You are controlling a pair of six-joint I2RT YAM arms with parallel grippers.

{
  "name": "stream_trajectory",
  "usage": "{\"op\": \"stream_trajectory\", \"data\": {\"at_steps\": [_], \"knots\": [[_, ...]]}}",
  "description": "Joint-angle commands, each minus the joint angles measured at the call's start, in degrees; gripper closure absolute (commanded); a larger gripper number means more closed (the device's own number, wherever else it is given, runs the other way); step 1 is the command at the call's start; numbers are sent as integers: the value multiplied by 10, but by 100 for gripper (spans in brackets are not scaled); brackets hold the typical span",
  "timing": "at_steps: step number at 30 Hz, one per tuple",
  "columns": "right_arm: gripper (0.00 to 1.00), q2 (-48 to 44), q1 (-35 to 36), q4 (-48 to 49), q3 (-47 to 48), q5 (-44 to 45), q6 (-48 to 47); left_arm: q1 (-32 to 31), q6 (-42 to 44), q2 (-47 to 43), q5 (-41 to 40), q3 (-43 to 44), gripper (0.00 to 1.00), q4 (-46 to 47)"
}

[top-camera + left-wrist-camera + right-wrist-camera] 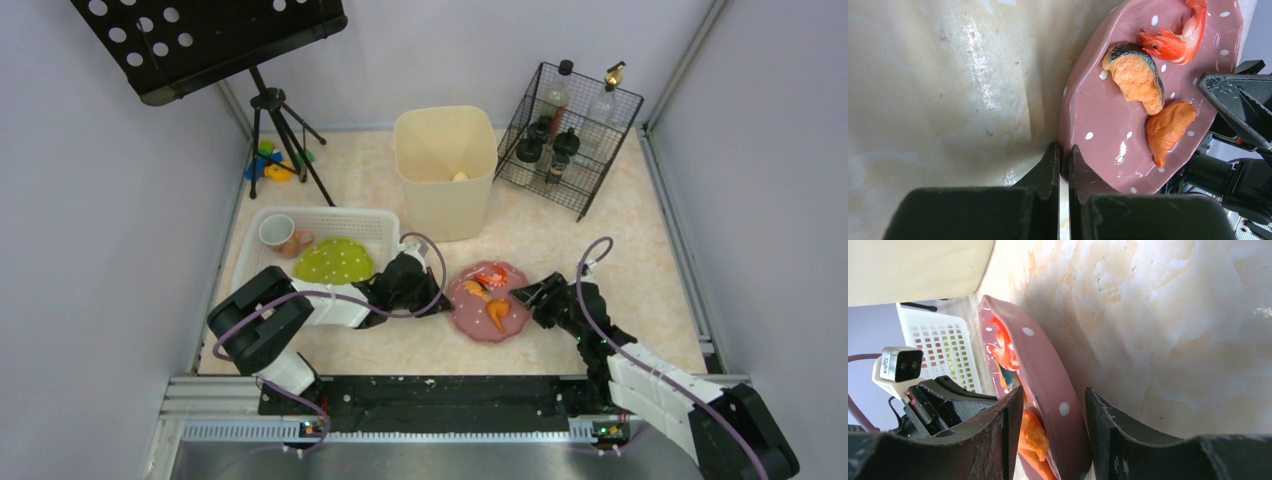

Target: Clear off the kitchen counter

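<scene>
**Surface:** glossy beige-pink marble-patterned table (640, 260), filling the middle of the top view.

**Already stowed:** white perforated plastic basket (330, 212), left of centre, holds a green dotted plate (333, 262) and a pink cup (303, 242).

**In hand:** pink white-dotted ceramic plate (462, 310), lower centre, resting on the table. It carries a red shrimp (1178, 42), an orange salmon slice (1140, 75) and an orange-brown morsel (1168, 127).

**Left gripper** (437, 300): fingers pinched together on the plate's left rim.

**Right gripper** (1053, 395): jaws apart, straddling the opposite rim, not yet closed.

**Also standing:** cream plastic bin (445, 200), upper centre; black wire rack of bottles (570, 140), upper right.

**Progress, as judged:** well along. The food looks bound for the bin and the plate for the basket, and this plate seems the last loose dish.
</scene>
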Motion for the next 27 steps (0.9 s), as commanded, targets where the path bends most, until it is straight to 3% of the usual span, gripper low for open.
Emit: {"op": "stream_trajectory", "data": {"at_steps": [1,14,19,27], "knots": [[53,45,-5,101,-69,-20,0,8,-7,39,-2,-42,100,-90],[72,99,-6,184,-70,-68,-19,8,0,31,3,-43,100,-88],[100,78,-5,184,-69,-89,-24,9,6,26,12,-36,100,-91],[100,-25,-5,116,-61,-95,-6,8,27,1,17,3,100,-147]]}}
